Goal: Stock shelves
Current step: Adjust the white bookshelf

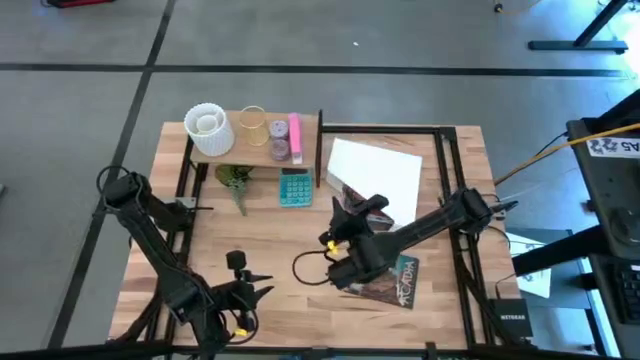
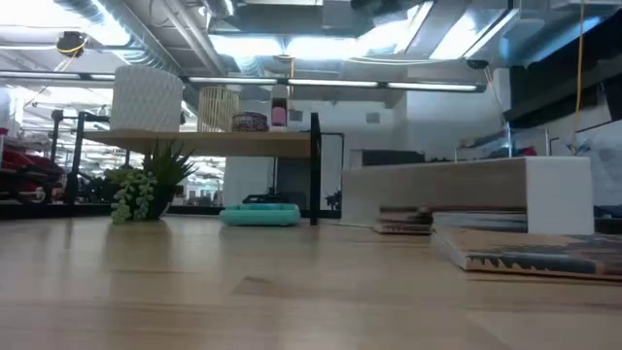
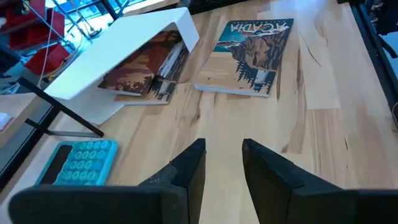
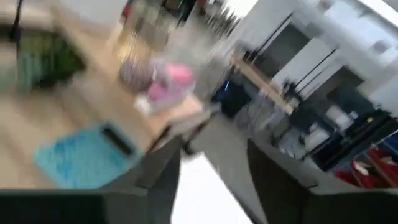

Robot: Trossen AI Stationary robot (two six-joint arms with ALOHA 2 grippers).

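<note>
At the far left of your table stands the small plank shelf (image 1: 262, 150) on its black frame, its top carrying a white ribbed pot (image 1: 209, 129), a clear yellowish cup (image 1: 252, 124), a small dark jar (image 1: 280, 150) and a pink bottle (image 1: 295, 133). On the tabletop in front of it, in the high view, lie a sprig of green plant (image 1: 236, 181) and a teal calculator (image 1: 296, 187), side by side. To the right of the shelf, the white file box (image 1: 375, 175) lies tipped on its side rather than upright, with books (image 3: 146, 71) showing in its open mouth.

Your right gripper (image 1: 336, 240) hangs over the middle of the table, between the file box and the "Acadia" book (image 3: 249, 56), which lies flat on the wood near the front. Its two fingers (image 4: 273, 177) stand apart with nothing between them, its wrist camera looking toward the shelf and calculator.

Your left gripper (image 3: 222, 163) waits near the front left of the table, fingers parted and empty, facing the file box, the calculator and the book.
</note>
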